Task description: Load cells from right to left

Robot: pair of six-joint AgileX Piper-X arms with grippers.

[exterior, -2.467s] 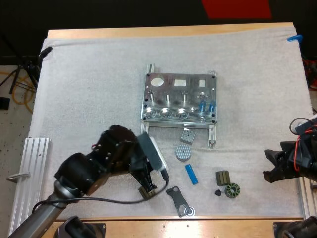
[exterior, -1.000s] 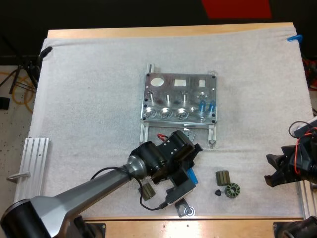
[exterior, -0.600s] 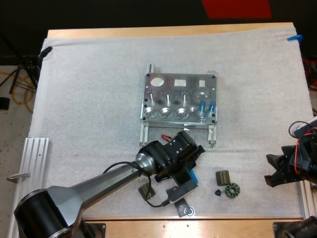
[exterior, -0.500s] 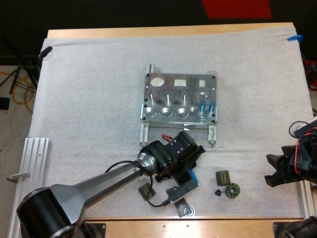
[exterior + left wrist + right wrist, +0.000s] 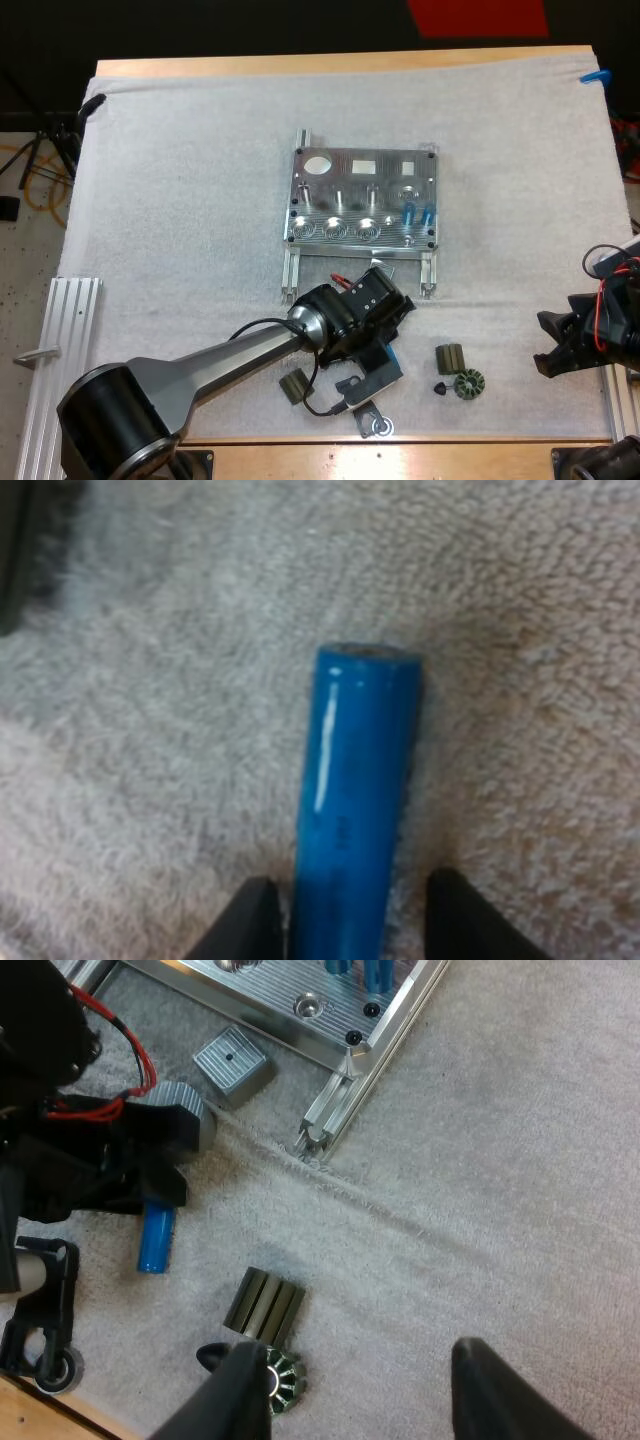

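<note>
Covering most of the wooden table point(image 5: 340, 62) is a white, nubby mat point(image 5: 180, 180), with dark space beyond the far edge. A ribbed aluminium rail point(image 5: 65, 350) lies off the mat's left side.

Your target is a bright blue cell point(image 5: 355, 800) — a smooth, glossy cylinder lying flat on the mat, just in front of the metal fixture point(image 5: 362, 198) and apart from it. Your left gripper point(image 5: 350, 925) sits low over the cell. Its two black fingers are parted, one on each side of one end, close beside it but not visibly squeezing.

Your right gripper point(image 5: 365, 1390) hovers well apart at the mat's right side, fingers wide and empty. Two more blue cells point(image 5: 417, 213) stand upright at the fixture's right end.

Several things crowd the left gripper — a grey square block point(image 5: 231, 1061) and a grey ribbed disc point(image 5: 185, 1120) between cell and fixture, and a black bracket point(image 5: 365, 415) toward the table's near edge. Farther right lie a dark ribbed block point(image 5: 264, 1305), a small black cone point(image 5: 440, 388) and a green-toothed ring point(image 5: 468, 384).
</note>
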